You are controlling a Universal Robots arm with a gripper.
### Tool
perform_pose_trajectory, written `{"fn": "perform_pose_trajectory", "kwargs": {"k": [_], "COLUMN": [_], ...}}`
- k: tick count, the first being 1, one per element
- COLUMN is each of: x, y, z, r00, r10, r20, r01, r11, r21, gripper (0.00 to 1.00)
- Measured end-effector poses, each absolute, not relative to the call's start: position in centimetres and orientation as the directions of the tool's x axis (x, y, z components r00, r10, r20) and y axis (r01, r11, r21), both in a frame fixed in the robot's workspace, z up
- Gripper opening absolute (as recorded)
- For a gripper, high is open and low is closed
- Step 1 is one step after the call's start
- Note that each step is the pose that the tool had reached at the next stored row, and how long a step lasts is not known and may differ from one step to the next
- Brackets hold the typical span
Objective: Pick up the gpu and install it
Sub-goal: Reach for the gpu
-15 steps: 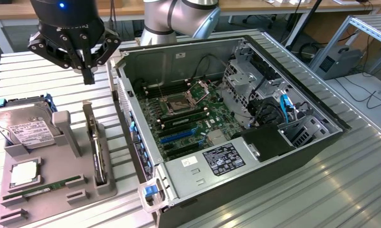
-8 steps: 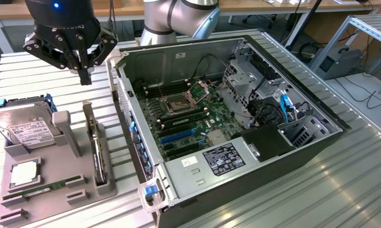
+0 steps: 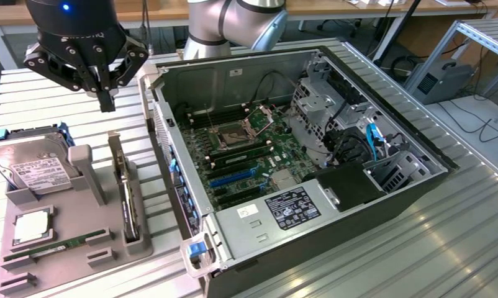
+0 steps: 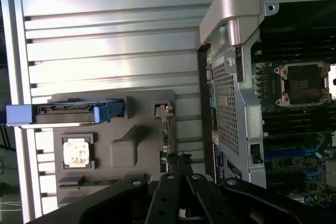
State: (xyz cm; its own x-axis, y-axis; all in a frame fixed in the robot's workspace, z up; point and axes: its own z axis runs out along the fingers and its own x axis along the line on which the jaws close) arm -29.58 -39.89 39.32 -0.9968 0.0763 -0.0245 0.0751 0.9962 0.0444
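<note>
One black robot hand hovers over the slatted metal bench, fingers pinched together, holding nothing. The thin green gpu card with silver bracket stands edge-on in the grey holder tray, on the exterior view's left of the open PC case.

The gpu stands upright on its thin edge, a dark flat card with a long silver bracket at one end. It sits below the jaws of the gripper, apart from them.

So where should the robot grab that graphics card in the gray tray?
Probably its top edge, from straight above. The graphics card stands edge-on in a slot of the gray tray, leaving its upper edge free, so a pinch across its two flat faces should suit.
</note>
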Motion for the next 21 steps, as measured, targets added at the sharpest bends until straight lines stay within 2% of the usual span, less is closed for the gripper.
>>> {"fn": "perform_pose_trajectory", "kwargs": {"k": [21], "x": [-30.43], "y": [-39.89], "z": [39.32], "r00": [-0.997], "r10": [0.076], "r20": [-0.024], "r01": [0.075], "r11": [0.996], "r21": [0.044], "gripper": [0.11]}}
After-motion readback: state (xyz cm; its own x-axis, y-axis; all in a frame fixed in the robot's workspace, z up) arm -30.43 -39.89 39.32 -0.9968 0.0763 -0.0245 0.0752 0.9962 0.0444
